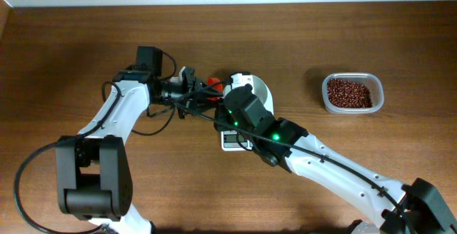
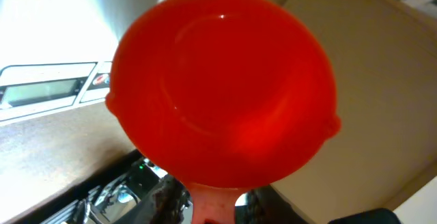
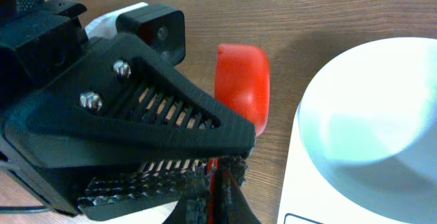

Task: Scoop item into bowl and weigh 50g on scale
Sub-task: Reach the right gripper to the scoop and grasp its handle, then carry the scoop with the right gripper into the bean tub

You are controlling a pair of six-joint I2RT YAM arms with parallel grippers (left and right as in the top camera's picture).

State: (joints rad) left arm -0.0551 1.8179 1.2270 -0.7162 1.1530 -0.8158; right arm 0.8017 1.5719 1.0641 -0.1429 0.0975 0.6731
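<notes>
Left end effector (image 1: 201, 88) letting go of scoop (image 1: 212, 84) handle; scoop empty, long axis across bench, cup toward right edge. Beans (image 1: 349, 93) in tub (image 1: 323, 95) near far-right corner, well apart, past bowl (image 1: 261, 90) on scale (image 1: 230, 140). Right end effector (image 1: 227, 104) by scoop, clenched on it; right arm nearer beans.

The table (image 1: 86, 41) is brown wood with visible grain and a low sheen. The scoop (image 2: 222, 87) is smooth, glossy red plastic. The bowl (image 3: 382, 115) is smooth, glossy white. The container (image 1: 380, 95) at the right is clear plastic. The left gripper (image 3: 212, 186) is matt black ribbed plastic with 2 bright metal screws (image 3: 90, 101).
</notes>
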